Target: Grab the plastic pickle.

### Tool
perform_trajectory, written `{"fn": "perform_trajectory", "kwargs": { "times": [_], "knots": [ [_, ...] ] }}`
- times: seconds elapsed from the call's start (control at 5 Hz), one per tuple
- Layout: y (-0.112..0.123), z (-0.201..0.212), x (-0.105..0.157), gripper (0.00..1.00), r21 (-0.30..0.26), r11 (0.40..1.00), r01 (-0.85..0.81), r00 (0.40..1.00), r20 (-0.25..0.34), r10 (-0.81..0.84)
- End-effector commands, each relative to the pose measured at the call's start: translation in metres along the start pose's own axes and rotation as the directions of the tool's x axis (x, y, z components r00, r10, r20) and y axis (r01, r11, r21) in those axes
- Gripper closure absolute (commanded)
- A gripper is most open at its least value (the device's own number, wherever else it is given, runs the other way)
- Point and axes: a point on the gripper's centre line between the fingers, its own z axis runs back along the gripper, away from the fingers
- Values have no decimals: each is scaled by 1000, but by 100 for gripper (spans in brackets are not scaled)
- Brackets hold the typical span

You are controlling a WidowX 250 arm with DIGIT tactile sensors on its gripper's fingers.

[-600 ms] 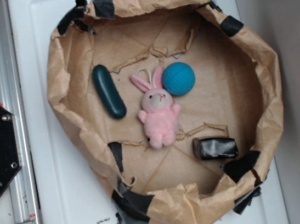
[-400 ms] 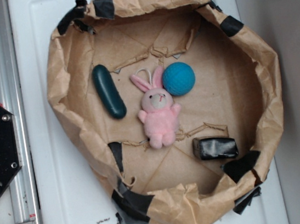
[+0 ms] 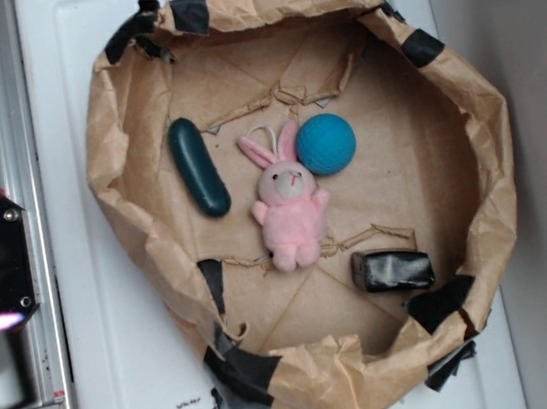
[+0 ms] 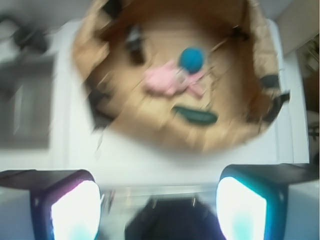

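In the blurred wrist view the gripper hangs outside the crumpled brown paper bowl, jaws spread wide and empty. The dark teal-green capsule-shaped plastic pickle lies by the bowl's left wall, apart from the pink plush bunny. Risk: fingers catching the raised paper rim, or nudging the smooth pickle so it rolls.

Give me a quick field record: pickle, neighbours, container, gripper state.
pickle: lying flat at the left of the bag floor, untouched
bunny: centre, right of the pickle, apart from it
ball: beside the bunny's ears
black block: lower right
container: paper bag with rolled rim
gripper: open, outside the bag, holding nothing
wrist view: blurred
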Motion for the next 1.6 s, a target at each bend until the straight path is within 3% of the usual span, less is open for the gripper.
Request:
{"fn": "perform_trajectory", "kwargs": {
  "times": [0.0,0.2,0.4,0.6,0.8,1.4],
  "knots": [
    [28,-55,54,0,18,939,-343,937,76,341],
    [29,-80,59,0,70,824,-562,827,31,561],
    [34,-89,65,0,155,667,-729,678,27,735],
    [47,-109,69,0,198,603,-773,622,48,781],
    [55,-127,60,0,244,582,-776,609,48,792],
    [55,-127,60,0,244,582,-776,609,48,792]
  ]
}}
